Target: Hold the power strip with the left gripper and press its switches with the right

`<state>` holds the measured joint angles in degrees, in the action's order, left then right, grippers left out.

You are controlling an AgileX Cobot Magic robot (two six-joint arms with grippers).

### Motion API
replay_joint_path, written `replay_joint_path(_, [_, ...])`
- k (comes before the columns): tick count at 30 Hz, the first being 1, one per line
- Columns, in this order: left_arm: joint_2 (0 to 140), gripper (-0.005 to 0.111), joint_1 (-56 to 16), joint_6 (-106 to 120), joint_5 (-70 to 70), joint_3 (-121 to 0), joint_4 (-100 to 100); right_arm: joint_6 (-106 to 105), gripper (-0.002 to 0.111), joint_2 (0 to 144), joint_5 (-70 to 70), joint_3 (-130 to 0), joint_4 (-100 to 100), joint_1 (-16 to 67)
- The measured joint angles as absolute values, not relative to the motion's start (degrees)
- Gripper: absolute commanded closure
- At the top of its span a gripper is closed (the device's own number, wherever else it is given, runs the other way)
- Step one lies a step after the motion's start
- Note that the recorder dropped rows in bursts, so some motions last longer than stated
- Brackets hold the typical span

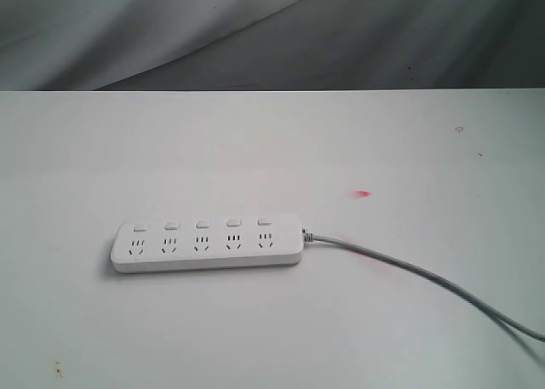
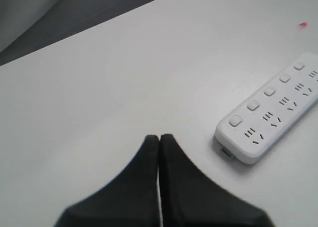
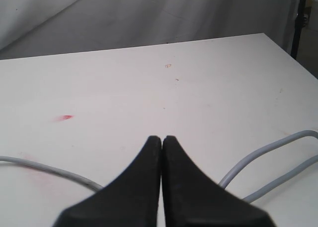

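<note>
The white power strip (image 1: pixel 209 243) lies flat on the white table, its five square switches (image 1: pixel 202 224) in a row along its far edge and its grey cord (image 1: pixel 426 278) running off to the right. Neither arm shows in the exterior view. In the left wrist view my left gripper (image 2: pixel 159 137) is shut and empty, with the end of the power strip (image 2: pixel 271 110) a short way off. My right gripper (image 3: pixel 162 138) is shut and empty above the table, with loops of the grey cord (image 3: pixel 271 150) beside it.
A small red mark (image 1: pixel 364 193) lies on the white table (image 1: pixel 272 151) behind the cord. A grey cloth backdrop (image 1: pixel 272 31) hangs behind the table's far edge. The table's right edge shows in the right wrist view.
</note>
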<state>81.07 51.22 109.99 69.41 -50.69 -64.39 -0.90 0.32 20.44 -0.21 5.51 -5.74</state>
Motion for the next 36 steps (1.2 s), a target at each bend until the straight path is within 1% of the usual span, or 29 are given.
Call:
replay_joint_path(4, [81.1,0.106,49.7,116.3,69.4,-50.7,-63.4,-0.9,0.108,0.3,20.4,-0.2,5.5,-5.7])
replay_joint_path(11, [83.2,0.107,43.5,119.5,69.6,-50.9,-56.4,-0.9,0.108,0.3,20.4,-0.2,5.5,-5.7])
replay_joint_path(15, [88.3,0.107,39.3,119.5,69.6,-53.2,-52.1,-0.9,0.108,0.3,20.4,-0.2,5.5,-5.7])
replay_joint_path(20, [96.8,0.107,34.2,119.6,69.7,-59.3,-47.6,-0.9,0.108,0.3,20.4,-0.2,5.5,-5.7])
replay_joint_path(25, [103.4,0.105,31.5,119.6,69.7,-65.1,-46.5,-0.9,0.108,0.3,20.4,-0.2,5.5,-5.7])
replay_joint_path(27, [105.6,0.102,30.2,119.6,69.7,-67.3,-45.5,-0.9,0.108,0.3,20.4,-0.2,5.5,-5.7])
replay_joint_path(34, [110.0,0.073,24.5,119.6,69.6,-69.5,-41.3,-0.9,0.108,0.3,20.4,-0.2,5.5,-5.7])
replay_joint_path(36, [110.2,0.061,22.9,119.6,69.6,-69.5,-40.9,-0.9,0.108,0.3,20.4,-0.2,5.5,-5.7])
